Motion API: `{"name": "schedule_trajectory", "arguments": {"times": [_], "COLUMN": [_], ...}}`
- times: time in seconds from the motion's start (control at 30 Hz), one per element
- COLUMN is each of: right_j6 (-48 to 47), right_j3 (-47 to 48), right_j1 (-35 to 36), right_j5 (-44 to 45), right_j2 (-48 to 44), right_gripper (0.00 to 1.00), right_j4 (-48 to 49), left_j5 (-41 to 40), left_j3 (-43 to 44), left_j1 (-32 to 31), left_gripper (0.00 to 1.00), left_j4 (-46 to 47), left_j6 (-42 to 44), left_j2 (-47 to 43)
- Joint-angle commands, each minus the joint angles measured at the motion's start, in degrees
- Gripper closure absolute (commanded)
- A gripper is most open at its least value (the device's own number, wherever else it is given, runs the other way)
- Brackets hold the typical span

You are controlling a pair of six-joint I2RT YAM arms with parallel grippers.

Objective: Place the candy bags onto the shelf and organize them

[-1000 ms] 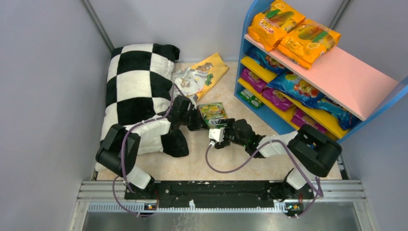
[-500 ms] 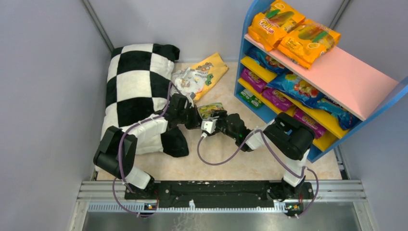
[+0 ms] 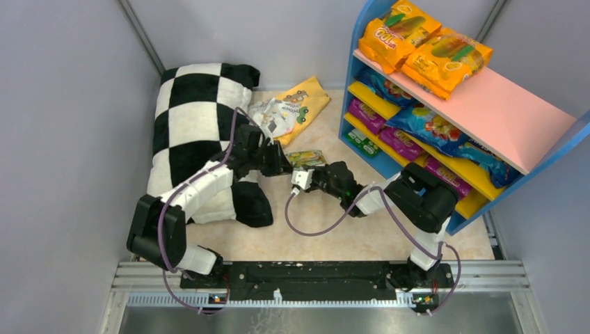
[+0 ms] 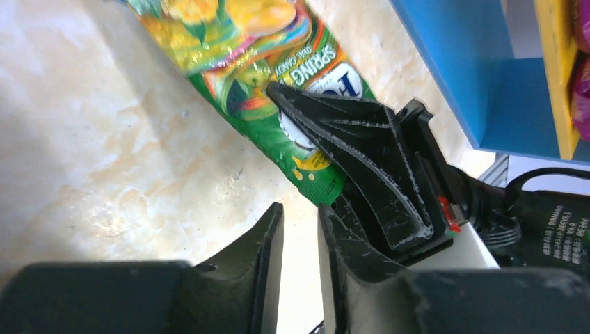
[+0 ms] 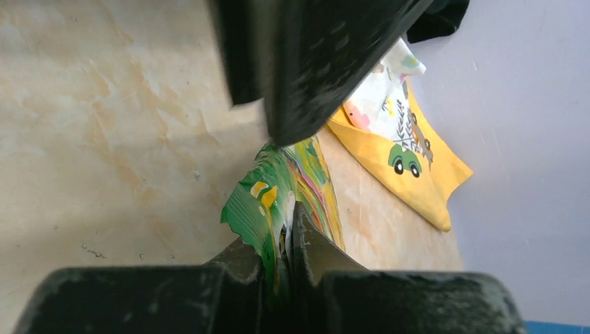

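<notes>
Out on the beige tabletop point(image 3: 278, 236) I see my right gripper point(image 5: 286, 224) pinched tight on the green candy bag point(image 4: 243, 62), with my left gripper point(image 4: 300, 212) barely parted, empty, just short of the bag's end, near the shelf point(image 3: 487, 104).

The table point(image 3: 264, 243) carried a pillow point(image 3: 195, 118) along its left edge, a yellow cloth point(image 3: 296, 104) at the far edge, a green bag point(image 3: 306, 158) mid-table and the shelf point(image 3: 501, 111) at right, with orange bags point(image 3: 400, 31) on top, blue bags point(image 3: 428, 125) and purple bags point(image 3: 400, 139) below.
</notes>
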Motion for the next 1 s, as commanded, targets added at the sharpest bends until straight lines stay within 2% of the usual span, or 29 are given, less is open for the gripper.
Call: {"name": "schedule_trajectory", "arguments": {"times": [0.0,0.1,0.17,0.37,0.57,0.67,0.8,0.97], "right_j6": [5.55,9.81,14.63,31.24,35.44,35.79,33.82,29.66], "right_j3": [-0.86,-1.73,-1.71,3.19,4.16,5.22,5.63,6.76], "right_j1": [-0.43,-0.35,-0.34,-0.34,-0.33,-0.34,-0.30,-0.29], "right_j5": [-0.42,2.84,5.54,18.78,25.68,32.43,40.58,50.85], "right_j2": [-5.88,-8.90,-12.80,-24.05,-37.80,-42.90,-46.37,-43.21], "right_gripper": [1.00,1.00,1.00,1.00,1.00,1.00,1.00,1.00], "right_j4": [0.42,-1.37,-5.33,-30.33,-54.38,-63.83,-71.03,-73.89], "left_j5": [-4.69,-9.54,-12.86,-15.24,-13.42,-16.59,-21.49,-21.84], "left_j3": [5.95,8.79,10.35,18.11,27.10,28.45,24.30,20.60], "left_j1": [0.77,0.96,1.02,1.04,1.04,1.02,1.04,1.24], "left_gripper": [0.62,0.46,0.41,0.29,0.22,0.18,0.17,0.16], "left_j4": [-5.12,-7.38,-7.34,-5.73,-2.73,-2.51,-0.41,-0.30], "left_j6": [4.10,5.81,6.50,6.29,6.71,9.87,14.20,15.68], "left_j2": [-6.27,-9.14,-10.93,-12.73,-9.51,-8.80,-9.15,-8.82]}}
